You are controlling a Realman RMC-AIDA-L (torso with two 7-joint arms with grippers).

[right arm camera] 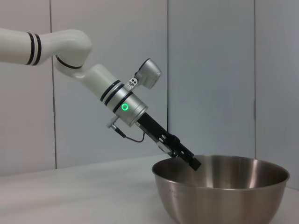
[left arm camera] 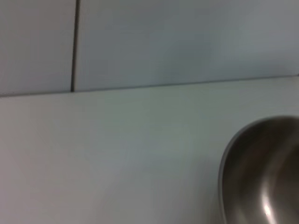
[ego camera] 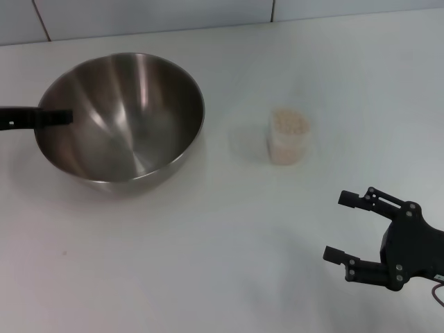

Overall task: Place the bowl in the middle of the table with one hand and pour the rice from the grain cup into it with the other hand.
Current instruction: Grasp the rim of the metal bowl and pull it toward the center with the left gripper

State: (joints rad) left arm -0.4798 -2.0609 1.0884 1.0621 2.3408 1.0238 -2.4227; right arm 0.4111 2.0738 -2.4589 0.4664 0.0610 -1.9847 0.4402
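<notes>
The steel bowl stands on the white table at the left, and its rim also shows in the left wrist view. My left gripper reaches in from the left edge. One black finger lies across the bowl's left rim, and the gripper looks shut on it. From the right wrist view the left gripper meets the bowl at its rim. The grain cup, filled with rice, stands upright right of the bowl. My right gripper hovers open at the front right, apart from the cup.
A tiled wall runs along the table's far edge. The left arm slopes down toward the bowl.
</notes>
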